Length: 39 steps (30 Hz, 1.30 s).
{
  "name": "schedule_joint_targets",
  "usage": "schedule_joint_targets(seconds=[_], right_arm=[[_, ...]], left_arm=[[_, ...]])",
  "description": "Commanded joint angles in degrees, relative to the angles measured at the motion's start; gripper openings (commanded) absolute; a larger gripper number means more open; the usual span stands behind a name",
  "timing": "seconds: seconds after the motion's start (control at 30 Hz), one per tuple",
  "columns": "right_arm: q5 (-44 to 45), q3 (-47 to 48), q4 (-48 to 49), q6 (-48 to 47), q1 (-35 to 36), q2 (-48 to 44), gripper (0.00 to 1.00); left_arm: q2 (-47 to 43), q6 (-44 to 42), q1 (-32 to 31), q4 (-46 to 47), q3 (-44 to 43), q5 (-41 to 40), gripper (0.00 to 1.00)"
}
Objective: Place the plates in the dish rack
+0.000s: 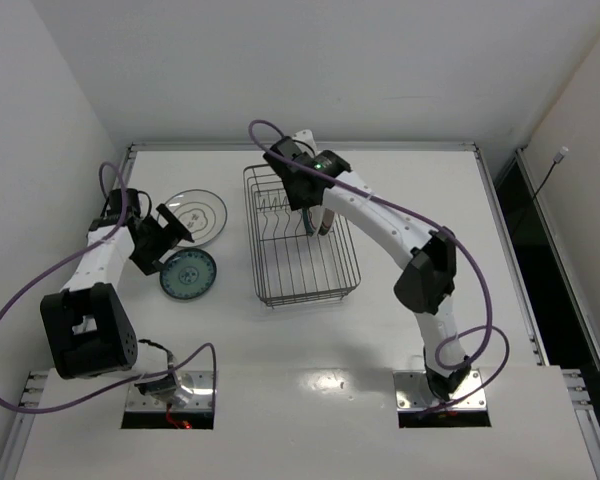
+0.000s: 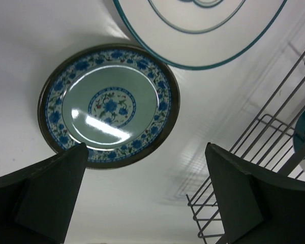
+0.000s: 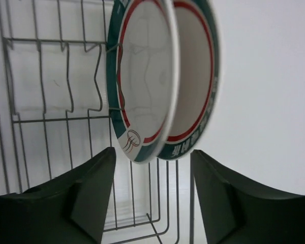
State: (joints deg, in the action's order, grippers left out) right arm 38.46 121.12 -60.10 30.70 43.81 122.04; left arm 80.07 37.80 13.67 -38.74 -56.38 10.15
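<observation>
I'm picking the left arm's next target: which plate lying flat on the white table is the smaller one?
The round teal plate with the blue flower pattern. The whitish plate with thin teal rings beside it is clearly wider and has no flowers.

The white-and-black left arm (image 1: 90, 265) folds near the white table's (image 1: 310, 350) left edge, its black left gripper (image 1: 160, 243) angled down, jaws wide apart and empty. The right arm (image 1: 380, 215) reaches toward the far edge, its right gripper (image 1: 316, 197) pointing down, fingers parted and holding nothing.

Glossy teal plate (image 2: 109, 104); thin grey metal-wire dish rack (image 1: 310, 297); smooth white table (image 1: 310, 350).
</observation>
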Motion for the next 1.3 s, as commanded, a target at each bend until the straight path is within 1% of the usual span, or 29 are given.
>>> schedule_joint_targets(seconds=[0.0,0.03,0.1,0.13,0.2,0.33,0.4,0.53,0.6,0.67,0.7,0.77,0.8,0.87,0.9,0.97,1.03,1.07,1.13,1.17,1.23,1.27], right_arm=[[-1.63,4.65,2.51,-4.56,0.48,-8.82,0.60],[-2.15,4.65,3.66,-6.25,0.48,-10.49,0.67],[-4.69,3.51,7.16,-10.54,1.01,-15.59,0.71],[-5.84,2.81,8.06,-11.53,1.01,-17.17,0.77],[-9.87,0.70,9.38,-12.94,0.48,-21.29,0.77],[-12.61,-2.72,8.86,-14.26,-0.04,-25.96,0.77],[-13.67,-6.41,9.55,-14.26,-0.04,-27.90,0.77],[-15.08,-13.26,11.05,-13.74,-0.04,-32.29,0.78],[-15.61,-13.98,11.05,-13.74,-0.04,-33.53,0.78],[-15.08,-15.64,10.53,-13.74,-0.04,-35.02,0.78],[-15.08,-16.17,9.92,-13.74,-0.04,-35.55,0.78],[-13.85,-17.84,9.30,-13.74,-0.04,-36.34,0.78],[-13.85,-18.63,9.29,-13.74,-0.04,-36.34,0.78],[-13.33,-19.25,8.77,-13.74,-0.65,-37.83,0.78],[-12.80,-19.25,8.77,-13.74,-0.66,-37.84,0.78],[-12.18,-19.25,8.25,-13.74,-0.66,-38.45,0.78],[-11.47,-19.78,8.24,-13.74,-0.66,-38.45,0.78],[-10.95,-19.78,7.72,-13.74,-0.66,-38.98,0.78],[-10.95,-19.78,7.71,-13.74,-1.19,-38.98,0.78],[-10.43,-20.30,7.71,-13.74,-1.19,-38.98,0.78],[-10.42,-20.92,7.71,-13.74,-1.19,-39.51,0.78],[-10.42,-21.62,7.71,-13.74,-1.79,-40.12,0.78]], left_arm=[[1.39,1.13,1.80,4.55,-1.28,1.88,1.00],[1.40,1.92,2.58,6.03,-2.06,1.89,1.00],[3.85,2.72,3.29,7.80,-2.59,3.46,1.00],[4.73,4.20,4.51,8.76,-2.59,4.08,1.00],[7.88,4.21,5.57,11.49,-2.59,6.10,1.00],[12.02,4.74,7.60,15.88,-3.20,7.24,0.99],[13.78,4.74,9.09,17.55,-3.74,7.77,0.97],[18.62,4.74,9.62,18.61,-7.07,7.25,0.95],[21.33,4.04,10.15,19.14,-9.18,7.25,0.94],[24.41,2.99,10.15,19.14,-11.81,7.25,0.89],[24.43,2.98,10.15,19.14,-12.52,7.25,0.89],[27.85,2.28,10.15,19.66,-13.75,8.38,0.81],[28.99,1.75,10.15,20.37,-14.63,8.91,0.73],[31.88,1.05,10.15,21.24,-15.24,9.71,0.66],[32.68,1.05,10.15,21.86,-15.25,9.71,0.64],[35.13,0.34,10.15,21.87,-15.78,11.11,0.55],[36.55,-0.88,10.15,21.87,-16.39,12.25,0.43],[37.69,-1.58,10.15,21.87,-16.92,13.30,0.33],[38.22,-2.11,10.15,21.87,-17.54,13.92,0.25],[39.18,-2.12,10.15,21.34,-18.23,14.89,0.16],[39.80,-2.12,10.15,20.82,-19.64,16.03,0.08],[39.81,-2.12,10.15,20.81,-20.17,17.61,0.00]])
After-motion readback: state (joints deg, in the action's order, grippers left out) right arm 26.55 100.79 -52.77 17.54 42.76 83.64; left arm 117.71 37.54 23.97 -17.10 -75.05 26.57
